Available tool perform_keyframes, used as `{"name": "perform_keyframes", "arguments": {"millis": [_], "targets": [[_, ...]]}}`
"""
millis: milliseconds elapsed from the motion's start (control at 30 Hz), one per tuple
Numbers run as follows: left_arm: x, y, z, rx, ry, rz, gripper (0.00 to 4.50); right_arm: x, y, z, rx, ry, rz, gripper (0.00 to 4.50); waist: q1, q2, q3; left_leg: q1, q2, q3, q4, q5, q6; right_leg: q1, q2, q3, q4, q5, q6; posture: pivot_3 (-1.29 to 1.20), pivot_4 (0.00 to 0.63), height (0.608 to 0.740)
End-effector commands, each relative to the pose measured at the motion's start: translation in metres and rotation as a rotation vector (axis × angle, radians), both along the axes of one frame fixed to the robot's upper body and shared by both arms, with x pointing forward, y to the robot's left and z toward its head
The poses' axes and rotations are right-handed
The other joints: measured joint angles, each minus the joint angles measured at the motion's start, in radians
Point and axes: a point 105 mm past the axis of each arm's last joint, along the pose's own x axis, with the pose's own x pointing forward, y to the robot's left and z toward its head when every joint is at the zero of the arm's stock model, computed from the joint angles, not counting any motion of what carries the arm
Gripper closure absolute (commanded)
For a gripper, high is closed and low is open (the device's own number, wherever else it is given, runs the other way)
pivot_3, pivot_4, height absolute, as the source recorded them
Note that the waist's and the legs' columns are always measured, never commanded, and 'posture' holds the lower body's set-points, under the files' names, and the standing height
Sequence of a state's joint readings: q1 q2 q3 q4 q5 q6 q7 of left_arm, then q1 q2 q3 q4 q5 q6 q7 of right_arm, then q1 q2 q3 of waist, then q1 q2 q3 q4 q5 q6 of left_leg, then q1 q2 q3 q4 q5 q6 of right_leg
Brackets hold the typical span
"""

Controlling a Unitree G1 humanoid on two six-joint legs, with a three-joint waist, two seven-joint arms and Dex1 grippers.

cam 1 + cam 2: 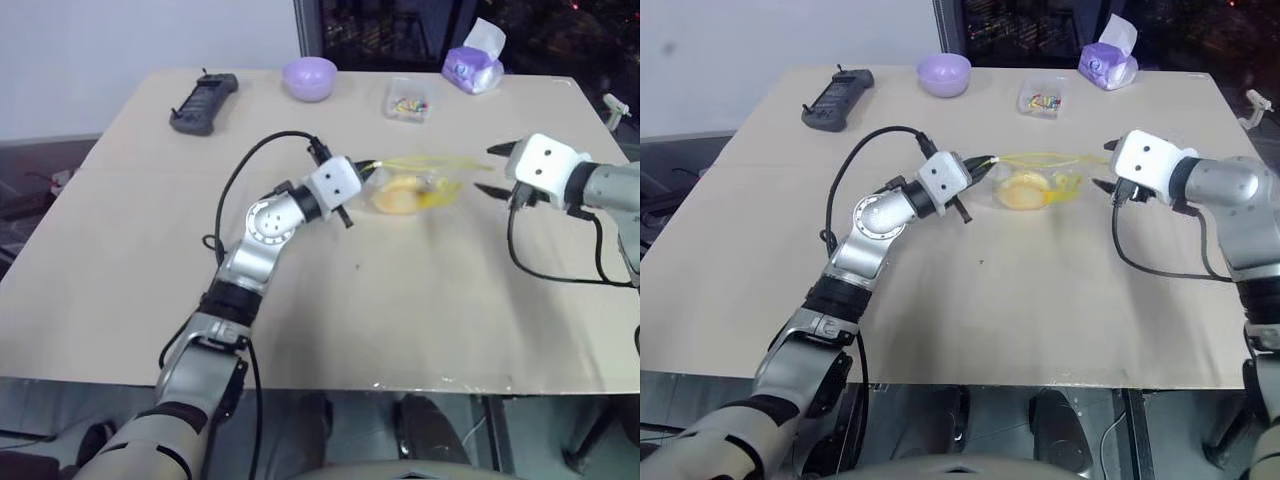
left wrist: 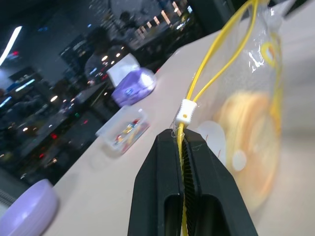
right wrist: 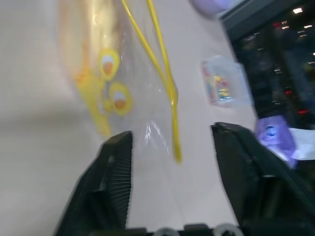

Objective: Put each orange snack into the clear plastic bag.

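The clear plastic bag [image 1: 415,183] is held up over the middle of the tabletop [image 1: 330,320], a little toward the far edge. The orange snack [image 1: 397,196] is inside it. The left claw [image 2: 183,162] is clamped together on the bag's yellow zip strip [image 2: 216,54], just behind the white slider [image 2: 185,111], holding that end of the bag up. The right claw [image 1: 493,169] has its two black fingers apart and hangs just beside the bag's other end, not touching it. Along the far edge of the tabletop stand a black controller [image 1: 203,103], a purple bowl [image 1: 309,77], a small clear box [image 1: 406,100] of colourful bits and a purple tissue pack [image 1: 473,68].
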State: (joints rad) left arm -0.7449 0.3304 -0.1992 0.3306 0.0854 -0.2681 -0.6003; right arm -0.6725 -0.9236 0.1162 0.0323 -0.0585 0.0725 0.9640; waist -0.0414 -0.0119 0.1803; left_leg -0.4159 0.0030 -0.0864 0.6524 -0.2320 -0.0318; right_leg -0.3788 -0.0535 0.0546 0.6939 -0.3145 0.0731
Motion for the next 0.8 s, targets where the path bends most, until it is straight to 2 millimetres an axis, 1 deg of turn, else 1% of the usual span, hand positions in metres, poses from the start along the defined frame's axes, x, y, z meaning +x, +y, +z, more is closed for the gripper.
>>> {"name": "perform_keyframes", "arguments": {"millis": [33, 67, 133, 233, 333, 467, 533, 667, 767, 800], "targets": [[-0.009, 0.000, 0.015, -0.001, -0.064, -0.031, 4.50, -0.017, 0.015, 0.029, 0.033, -0.020, 0.074, 1.91, 0.000, 0.000, 0.000, 0.000, 0.000, 0.000, 0.000, 0.000, 0.000, 0.000, 0.000, 0.000, 0.000, 0.000, 0.000, 0.00, 0.150, 0.740], [-0.010, 0.001, 0.016, 0.006, -0.070, -0.036, 4.50, -0.023, 0.032, 0.037, 0.077, -0.021, 0.131, 1.91, -0.003, 0.000, 0.000, 0.000, 0.000, 0.000, 0.000, -0.001, 0.002, 0.000, 0.000, 0.000, 0.000, 0.000, 0.000, 0.00, 0.150, 0.740], [-0.013, 0.000, 0.017, 0.012, -0.080, -0.048, 4.50, -0.032, 0.064, 0.044, 0.133, -0.011, 0.235, 1.91, -0.008, 0.000, 0.000, 0.001, 0.001, 0.000, 0.000, -0.002, 0.003, 0.000, 0.001, 0.001, 0.001, 0.000, 0.000, 0.00, 0.150, 0.740], [-0.016, -0.003, 0.018, 0.023, -0.089, -0.066, 4.50, -0.038, 0.093, 0.039, 0.170, 0.019, 0.317, 1.91, -0.003, 0.000, 0.000, 0.001, 0.001, -0.001, 0.000, -0.002, 0.003, 0.000, 0.001, -0.001, 0.001, 0.000, 0.000, 0.00, 0.150, 0.740], [-0.020, -0.007, 0.017, 0.039, -0.097, -0.090, 4.50, -0.033, 0.113, 0.033, 0.176, 0.008, 0.347, 1.91, 0.005, 0.000, 0.000, 0.000, 0.000, -0.002, 0.001, -0.002, 0.003, 0.001, 0.000, -0.002, 0.001, 0.000, 0.000, 0.00, 0.150, 0.740], [-0.022, -0.009, 0.016, 0.040, -0.097, -0.098, 4.50, -0.026, 0.127, 0.028, 0.170, -0.028, 0.373, 1.91, 0.007, 0.000, 0.000, -0.001, -0.001, -0.002, 0.002, -0.001, 0.002, 0.000, 0.000, -0.002, 0.000, 0.000, 0.000, 0.00, 0.150, 0.740], [-0.023, -0.009, 0.016, 0.042, -0.096, -0.098, 4.50, -0.023, 0.129, 0.028, 0.161, -0.043, 0.378, 1.91, 0.005, 0.000, 0.000, -0.001, -0.001, -0.002, 0.001, 0.000, -0.001, 0.000, 0.000, -0.002, 0.000, 0.000, 0.000, 0.00, 0.150, 0.740], [-0.027, -0.010, 0.014, 0.070, -0.108, -0.111, 4.50, -0.013, 0.130, 0.030, 0.139, -0.098, 0.365, 1.91, 0.000, 0.000, 0.000, 0.000, 0.000, -0.002, 0.001, 0.001, -0.001, 0.000, 0.000, -0.002, 0.001, 0.000, 0.000, 0.00, 0.150, 0.740], [-0.028, -0.010, 0.013, 0.074, -0.109, -0.113, 4.50, -0.011, 0.129, 0.029, 0.128, -0.107, 0.366, 2.62, -0.001, 0.000, 0.000, 0.000, 0.000, -0.002, 0.001, 0.001, -0.001, 0.000, 0.000, -0.002, 0.001, 0.000, 0.000, 0.00, 0.150, 0.740], [-0.029, -0.010, 0.012, 0.080, -0.111, -0.114, 4.50, -0.011, 0.129, 0.029, 0.126, -0.109, 0.366, 2.62, -0.001, 0.000, 0.000, 0.000, 0.000, -0.002, 0.001, 0.001, -0.001, 0.000, 0.000, -0.002, 0.001, 0.000, 0.000, 0.00, 0.150, 0.740]]}}
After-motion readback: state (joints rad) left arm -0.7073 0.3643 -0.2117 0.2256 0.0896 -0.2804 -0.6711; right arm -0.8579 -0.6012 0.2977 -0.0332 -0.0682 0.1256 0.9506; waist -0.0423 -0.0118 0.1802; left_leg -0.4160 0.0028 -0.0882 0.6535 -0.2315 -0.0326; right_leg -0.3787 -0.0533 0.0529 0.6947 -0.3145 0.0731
